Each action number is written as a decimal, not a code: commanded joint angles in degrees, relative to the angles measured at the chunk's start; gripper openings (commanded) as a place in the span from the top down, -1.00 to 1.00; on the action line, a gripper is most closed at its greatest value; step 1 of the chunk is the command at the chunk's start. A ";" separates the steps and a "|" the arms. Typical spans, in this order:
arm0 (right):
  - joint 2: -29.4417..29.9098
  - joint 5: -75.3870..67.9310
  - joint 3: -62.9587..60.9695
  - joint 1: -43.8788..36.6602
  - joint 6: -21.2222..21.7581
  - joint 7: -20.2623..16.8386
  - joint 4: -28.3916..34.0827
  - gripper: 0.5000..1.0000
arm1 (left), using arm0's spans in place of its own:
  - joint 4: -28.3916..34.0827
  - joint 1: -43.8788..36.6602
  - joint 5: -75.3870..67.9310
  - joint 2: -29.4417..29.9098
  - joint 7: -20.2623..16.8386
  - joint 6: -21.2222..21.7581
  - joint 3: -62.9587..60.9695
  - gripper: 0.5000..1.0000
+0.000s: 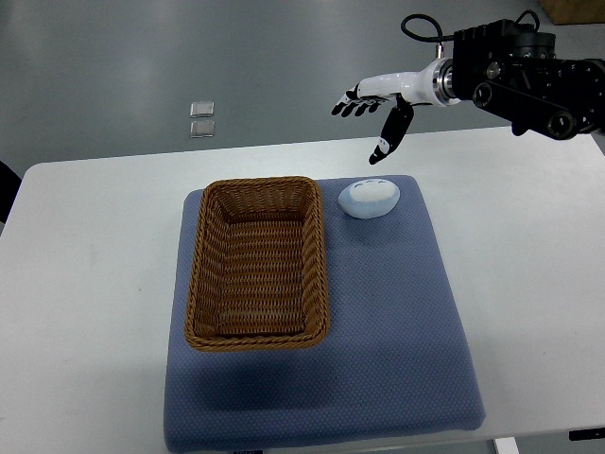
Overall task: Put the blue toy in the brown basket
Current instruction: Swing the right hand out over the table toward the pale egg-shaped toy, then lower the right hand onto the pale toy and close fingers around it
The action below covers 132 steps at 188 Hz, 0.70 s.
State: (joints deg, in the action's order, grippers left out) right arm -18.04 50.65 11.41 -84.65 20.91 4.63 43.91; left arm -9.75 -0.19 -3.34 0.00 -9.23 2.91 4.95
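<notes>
One hand in play: the right hand [373, 112] hangs above the far edge of the blue mat [397, 331], fingers spread, thumb hanging down, holding nothing; left arm out of view. Step in hand, by my judgement: reach and grasp. Best to come down over the blue toy [369, 199] from above, wrap fingers round its broad sides, then lift clear of the rim before crossing left. Toy is a pale blue, smooth, rounded egg-like lump, lying on the mat just beside the far right corner of the brown wicker basket [257, 263], which sits empty.
</notes>
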 commanded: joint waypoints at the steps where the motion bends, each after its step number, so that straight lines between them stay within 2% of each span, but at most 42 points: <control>1: 0.38 0.06 1.24 0.36 -0.60 -1.03 0.30 -0.64 | -0.09 0.01 0.00 0.00 0.00 -0.01 0.15 -1.00; 132: 3.19 2.34 1.77 7.92 -6.49 -1.38 -1.64 -0.64 | 0.00 0.01 0.00 0.00 0.00 -0.01 -0.03 -1.00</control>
State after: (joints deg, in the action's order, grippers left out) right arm -15.44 52.32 13.18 -78.00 15.69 3.24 43.13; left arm -9.75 -0.18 -3.34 0.00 -9.23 2.90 4.92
